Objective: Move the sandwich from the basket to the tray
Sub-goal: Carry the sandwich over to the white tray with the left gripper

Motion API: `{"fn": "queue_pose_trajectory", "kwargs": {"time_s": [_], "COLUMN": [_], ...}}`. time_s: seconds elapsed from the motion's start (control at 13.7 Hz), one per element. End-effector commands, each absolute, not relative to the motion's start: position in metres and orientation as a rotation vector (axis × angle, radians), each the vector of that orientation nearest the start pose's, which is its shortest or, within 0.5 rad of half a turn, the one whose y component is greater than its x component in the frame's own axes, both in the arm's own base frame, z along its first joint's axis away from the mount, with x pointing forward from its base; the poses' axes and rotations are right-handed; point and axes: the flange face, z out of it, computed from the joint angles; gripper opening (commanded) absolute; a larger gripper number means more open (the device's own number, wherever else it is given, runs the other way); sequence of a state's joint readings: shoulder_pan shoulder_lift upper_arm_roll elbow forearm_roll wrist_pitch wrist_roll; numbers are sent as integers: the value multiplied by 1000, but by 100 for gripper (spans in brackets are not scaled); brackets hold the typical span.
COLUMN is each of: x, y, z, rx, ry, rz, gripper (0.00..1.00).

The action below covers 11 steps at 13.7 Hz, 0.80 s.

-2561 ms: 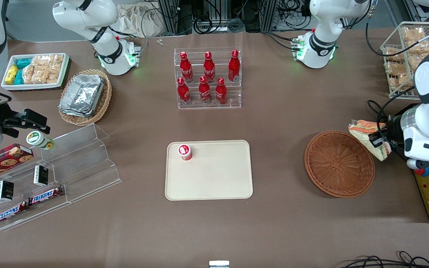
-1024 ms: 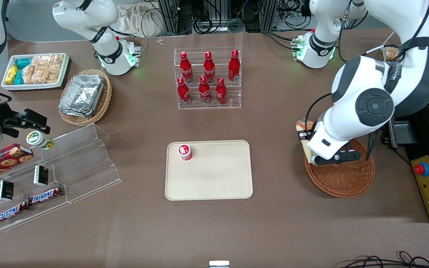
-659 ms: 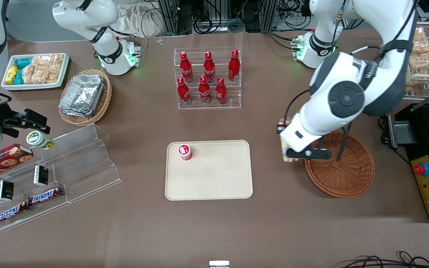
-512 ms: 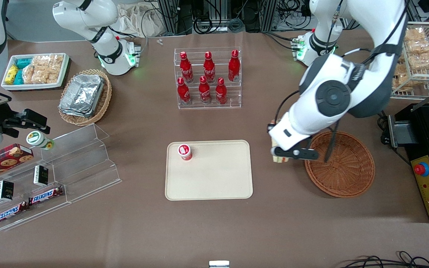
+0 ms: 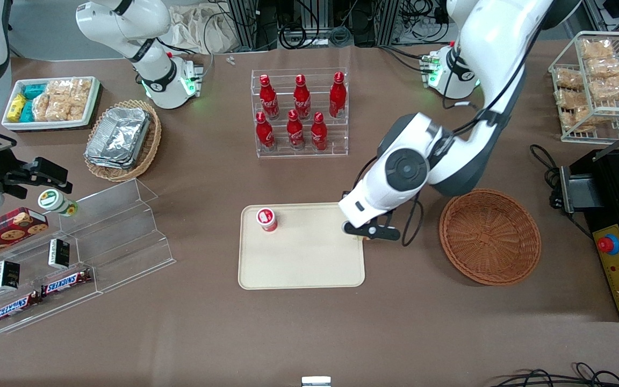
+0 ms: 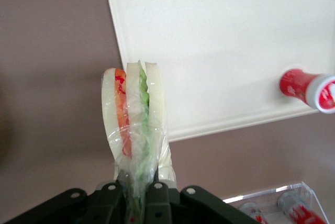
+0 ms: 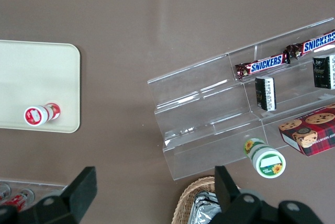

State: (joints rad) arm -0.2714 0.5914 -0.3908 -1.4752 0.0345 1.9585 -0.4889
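Front view. The left arm reaches over the bench with its gripper (image 5: 366, 231) above the tray (image 5: 301, 269), at the tray's edge nearest the basket (image 5: 489, 236). The arm body hides almost all of the load here, so the state of the fingers cannot be read from this view. The basket sits on the bench toward the working arm's end, well apart from the tray, and holds nothing. A small red bottle with a white cap (image 5: 267, 219) stands on the tray at the corner toward the parked arm's end.

Left wrist view. The fingers (image 6: 157, 203) are closed narrow on the wrapped sandwich (image 6: 136, 114), pinching its lower end. The sandwich hangs clear of any surface; its long axis runs straight out from the fingers and its cut face shows white bread with orange-red and green layers. The tip of the sandwich overlaps the tray (image 6: 225, 41) rim at one corner; most of the wedge is over bare bench (image 6: 52, 51). The open tray floor lies ahead of the sandwich tip, between it and the red bottle (image 6: 309, 89).

Judgement. Transport is nearly complete. The next move probably calls for a short further travel along the sandwich's own axis, toward the tray centre, then lowering and release. Released here, the sandwich could land across the rim.
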Motion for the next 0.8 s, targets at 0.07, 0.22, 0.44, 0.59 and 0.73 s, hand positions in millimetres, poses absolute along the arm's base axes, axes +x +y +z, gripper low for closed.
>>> {"fn": "queue_pose_trajectory", "kwargs": {"time_s": [0.07, 0.22, 0.44, 0.59, 0.73], "x": [585, 590, 593, 596, 597], "y": [-410, -412, -415, -420, -420], "z": [305, 286, 260, 243, 243], "rx": [-3231, -3228, -3237, -3250, -3252], "ry": [221, 248, 257, 262, 252], "rz": [187, 122, 97, 67, 62], "gripper": [4, 4, 10, 13, 63]}}
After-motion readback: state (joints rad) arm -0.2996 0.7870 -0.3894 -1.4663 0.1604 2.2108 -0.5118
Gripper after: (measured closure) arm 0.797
